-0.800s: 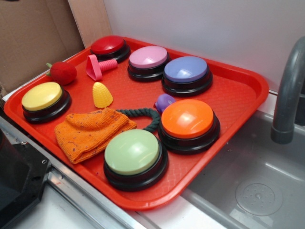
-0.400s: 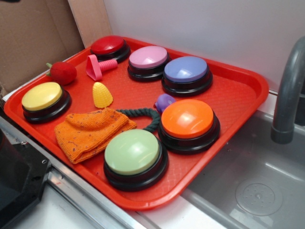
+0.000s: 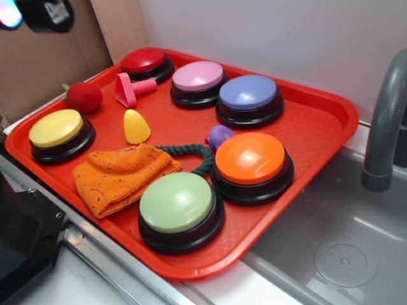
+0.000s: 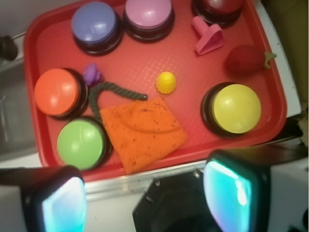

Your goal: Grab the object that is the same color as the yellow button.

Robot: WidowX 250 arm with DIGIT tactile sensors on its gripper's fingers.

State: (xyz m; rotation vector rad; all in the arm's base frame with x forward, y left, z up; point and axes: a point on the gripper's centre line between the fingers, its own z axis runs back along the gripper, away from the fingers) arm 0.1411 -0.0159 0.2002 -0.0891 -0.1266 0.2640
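The small yellow ridged plastic toy corn (image 3: 136, 126) stands on the red plastic tray (image 3: 318, 127), between yellow-domed push button (image 3: 56, 128) and orange knitted cloth (image 3: 121, 175). Likely light, stiff, slippery; pinch its broad base. The gripper (image 4: 145, 193) hangs spread, high above.

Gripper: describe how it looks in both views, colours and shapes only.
In the wrist view the gripper shows two broad, blurred fingers with dark rounded outlines and glowing cyan-white faces. In the exterior view only a dark blurred bit of it with a cyan patch shows at the top left corner. No cables are discernible.
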